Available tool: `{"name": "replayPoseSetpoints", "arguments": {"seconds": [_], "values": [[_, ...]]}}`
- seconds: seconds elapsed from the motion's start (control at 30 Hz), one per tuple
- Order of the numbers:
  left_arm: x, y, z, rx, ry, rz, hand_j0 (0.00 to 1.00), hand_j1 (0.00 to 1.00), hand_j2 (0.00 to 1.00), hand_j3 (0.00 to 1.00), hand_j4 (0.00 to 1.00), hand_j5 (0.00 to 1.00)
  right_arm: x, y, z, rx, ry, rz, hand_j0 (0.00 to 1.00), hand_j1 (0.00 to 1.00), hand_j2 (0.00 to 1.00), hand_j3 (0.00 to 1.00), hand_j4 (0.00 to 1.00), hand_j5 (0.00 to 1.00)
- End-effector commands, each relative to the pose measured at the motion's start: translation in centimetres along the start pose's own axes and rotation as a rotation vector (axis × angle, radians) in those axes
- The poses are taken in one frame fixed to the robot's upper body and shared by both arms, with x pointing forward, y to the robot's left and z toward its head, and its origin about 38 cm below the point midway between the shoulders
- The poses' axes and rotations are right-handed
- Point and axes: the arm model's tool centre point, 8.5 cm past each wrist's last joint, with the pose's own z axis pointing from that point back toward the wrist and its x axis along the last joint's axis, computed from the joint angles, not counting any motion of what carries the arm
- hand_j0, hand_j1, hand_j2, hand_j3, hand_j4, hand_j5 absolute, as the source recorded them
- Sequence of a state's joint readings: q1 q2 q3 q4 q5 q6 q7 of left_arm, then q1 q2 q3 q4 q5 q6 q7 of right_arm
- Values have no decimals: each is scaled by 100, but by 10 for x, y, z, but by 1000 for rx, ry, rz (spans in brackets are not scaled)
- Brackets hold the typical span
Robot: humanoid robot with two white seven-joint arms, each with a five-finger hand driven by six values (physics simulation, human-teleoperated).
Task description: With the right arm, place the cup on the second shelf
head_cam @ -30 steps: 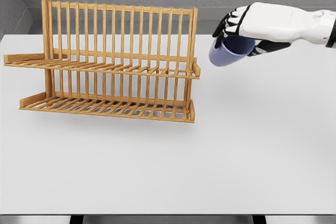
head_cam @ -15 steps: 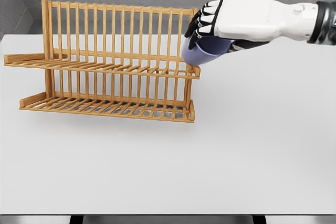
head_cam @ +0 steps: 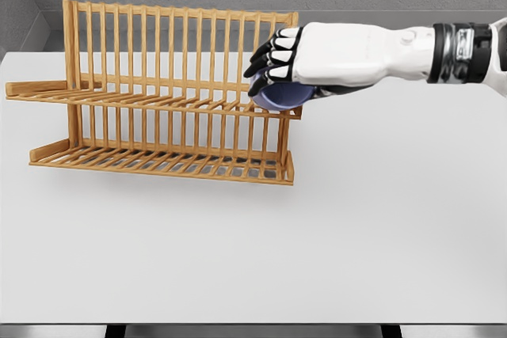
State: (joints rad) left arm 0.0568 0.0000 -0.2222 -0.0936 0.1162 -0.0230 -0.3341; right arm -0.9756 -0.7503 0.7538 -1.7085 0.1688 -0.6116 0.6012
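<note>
Starting at the left, I am looking at a wooden dish rack [head_cam: 170,93] that is standing on the white counter [head_cam: 317,235]. It is showing two slatted shelves: the lower shelf [head_cam: 158,162] is sitting just above the counter, and the upper shelf [head_cam: 150,100] is running across the middle of the rack, with a row of upright bars rising behind it. Nothing is resting on the left or middle parts of either shelf.

Moving right, my right hand [head_cam: 305,65] is reaching in from the right edge, my white forearm stretching level above the counter. I am holding the cup [head_cam: 281,96], a blue-purple one, at the right end of the upper shelf. My fingers [head_cam: 269,61], dark at the joints and white on the segments, are curling down over the cup's top and far side, so I am gripping it from above. Only the cup's lower rounded part is showing beneath my palm; the rest is hiding under my hand. The cup is sitting low against the slats at the shelf's right end, but I cannot tell whether it is actually touching them or hanging just above.

Further right, the counter is lying bare under my arm.
</note>
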Motion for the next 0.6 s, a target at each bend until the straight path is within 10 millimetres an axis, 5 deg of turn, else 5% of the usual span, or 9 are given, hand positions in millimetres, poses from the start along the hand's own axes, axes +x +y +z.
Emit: {"name": "replayPoseSetpoints", "arguments": {"seconds": [0.0, 0.1, 0.2, 0.27, 0.33, 0.43, 0.5, 0.57], "values": [[0, 0, 0, 0, 0, 0, 100, 100, 100, 100, 100, 100, 1, 2, -1, 10, -8, -9, 100, 100, 100, 100, 100, 100], [0, 0, 0, 0, 0, 0, 100, 100, 100, 100, 100, 100, -3, -13, 10, -20, 22, 20, 100, 100, 100, 100, 100, 100], [0, 0, 0, 0, 0, 0, 100, 100, 100, 100, 100, 100, -19, -66, 86, -156, 208, 118, 100, 100, 100, 100, 100, 100], [0, 0, 0, 0, 0, 0, 100, 100, 100, 100, 100, 100, -27, -59, 142, -201, 349, 89, 100, 100, 100, 100, 100, 100], [0, 0, 0, 0, 0, 0, 100, 100, 100, 100, 100, 100, -46, -9, 198, -162, 517, -53, 100, 100, 100, 100, 100, 100], [0, 0, 0, 0, 0, 0, 100, 100, 100, 100, 100, 100, -47, 96, 220, -91, 608, -310, 100, 100, 100, 100, 100, 100], [0, 0, 0, 0, 0, 0, 100, 100, 100, 100, 100, 100, -36, 130, 208, -111, 594, -391, 100, 100, 100, 100, 100, 100], [0, 0, 0, 0, 0, 0, 100, 100, 100, 100, 100, 100, -33, 151, 161, -215, 521, -454, 100, 100, 100, 100, 100, 100]]}}
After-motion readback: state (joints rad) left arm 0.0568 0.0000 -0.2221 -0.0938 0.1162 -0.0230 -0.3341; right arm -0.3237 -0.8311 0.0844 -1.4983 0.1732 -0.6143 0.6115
